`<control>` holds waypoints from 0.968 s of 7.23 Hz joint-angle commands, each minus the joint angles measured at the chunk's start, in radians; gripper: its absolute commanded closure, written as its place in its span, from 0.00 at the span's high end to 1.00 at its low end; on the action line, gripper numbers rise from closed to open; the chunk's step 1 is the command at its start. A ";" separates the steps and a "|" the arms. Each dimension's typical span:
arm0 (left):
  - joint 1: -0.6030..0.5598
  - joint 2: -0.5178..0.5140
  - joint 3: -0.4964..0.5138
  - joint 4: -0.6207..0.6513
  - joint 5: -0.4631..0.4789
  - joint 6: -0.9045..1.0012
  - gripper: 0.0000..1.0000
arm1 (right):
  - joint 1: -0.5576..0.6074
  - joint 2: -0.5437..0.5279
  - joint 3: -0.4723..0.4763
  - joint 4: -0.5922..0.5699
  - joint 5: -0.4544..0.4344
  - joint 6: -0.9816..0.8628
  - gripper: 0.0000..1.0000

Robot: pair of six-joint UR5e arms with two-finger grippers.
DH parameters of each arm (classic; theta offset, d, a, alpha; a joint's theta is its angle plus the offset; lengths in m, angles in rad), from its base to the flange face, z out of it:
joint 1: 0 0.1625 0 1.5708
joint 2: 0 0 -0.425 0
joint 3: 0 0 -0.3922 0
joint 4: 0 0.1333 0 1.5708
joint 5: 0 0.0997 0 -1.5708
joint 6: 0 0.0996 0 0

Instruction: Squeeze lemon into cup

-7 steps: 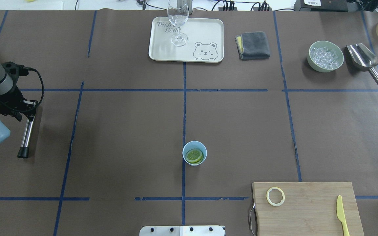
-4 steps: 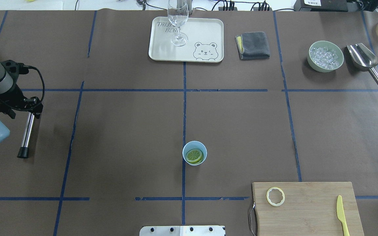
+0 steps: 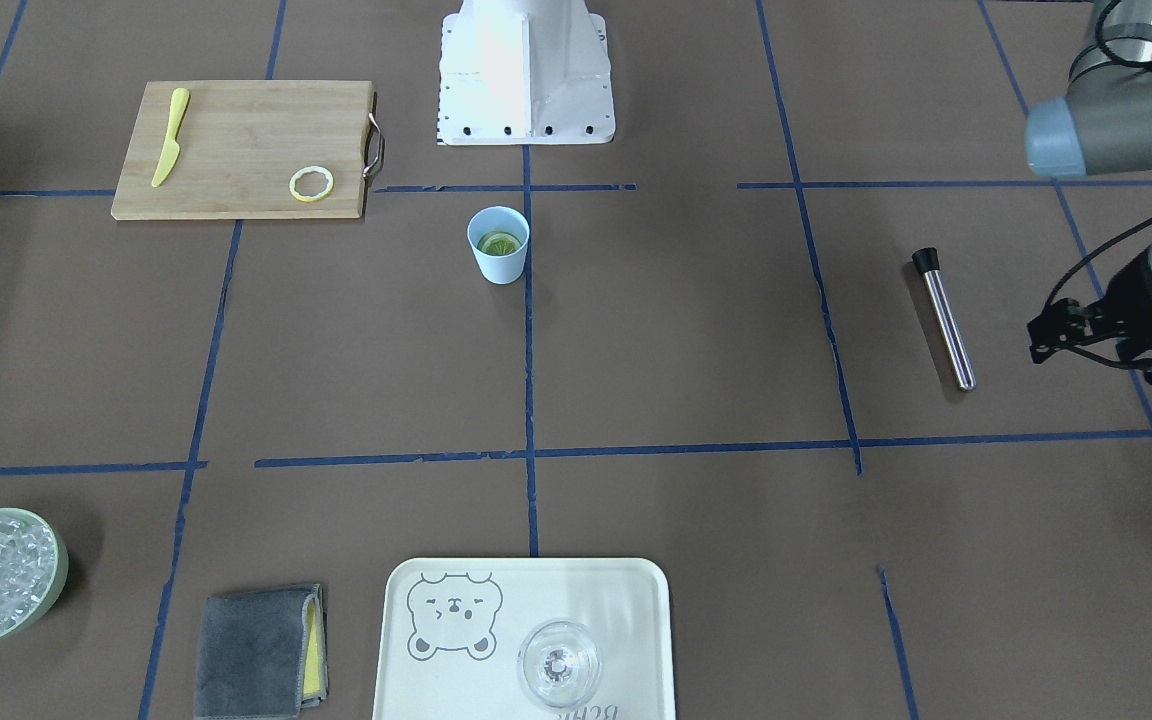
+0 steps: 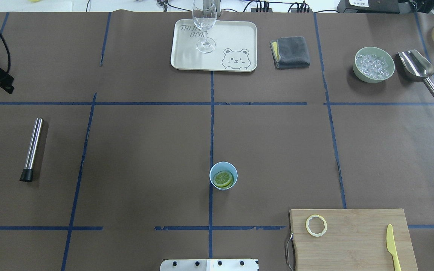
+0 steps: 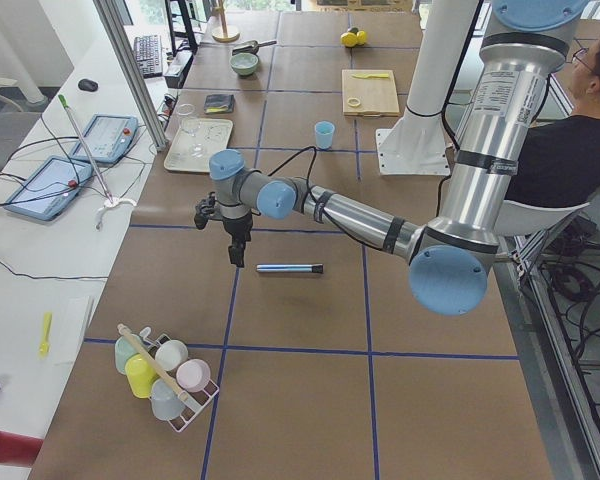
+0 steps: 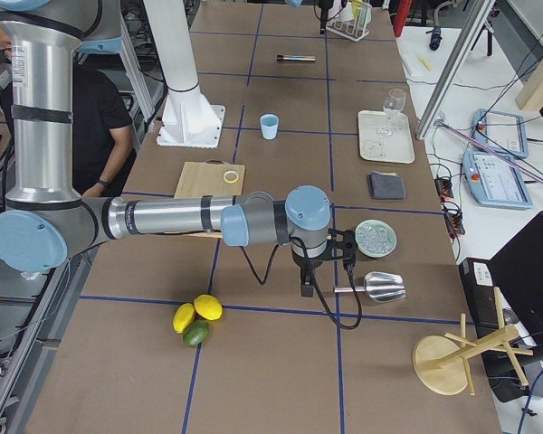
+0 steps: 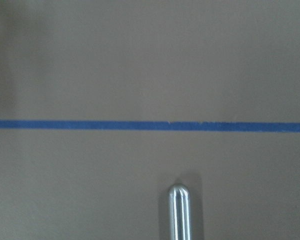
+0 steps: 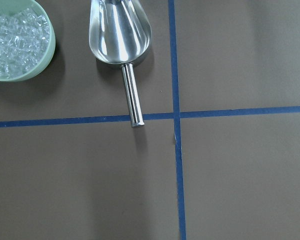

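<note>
Steel rod (image 4: 31, 149) set down: the left gripper (image 5: 237, 252) has drawn off its top end and lifted away.

The rod now lies free just beside the left jaws; they are wide open, and so is the right gripper (image 6: 306, 285), which hangs by the scoop (image 8: 120, 30). The lemon (image 4: 223, 178) lies inside the cup (image 3: 499, 265), well apart from both sets of jaws, so the pressing looks finished. Bare brown paper runs from the left jaws to the cup, and the table edges stand well off.
</note>
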 commanded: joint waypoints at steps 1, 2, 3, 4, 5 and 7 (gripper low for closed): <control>-0.196 0.011 0.044 0.008 -0.005 0.291 1.00 | 0.001 -0.013 -0.004 0.014 0.001 0.010 1.00; -0.275 0.025 0.105 0.006 -0.028 0.389 1.00 | 0.001 -0.012 0.000 0.014 0.001 0.015 1.00; -0.333 0.076 0.129 0.000 -0.110 0.474 1.00 | 0.001 -0.012 0.002 0.014 0.001 0.015 1.00; -0.350 0.122 0.129 -0.003 -0.123 0.488 1.00 | 0.001 -0.010 0.002 0.014 0.000 0.015 1.00; -0.354 0.144 0.123 0.008 -0.137 0.484 1.00 | 0.001 -0.010 -0.003 0.014 0.000 0.013 1.00; -0.354 0.160 0.118 0.008 -0.147 0.479 1.00 | 0.001 -0.009 -0.006 0.014 0.000 0.015 1.00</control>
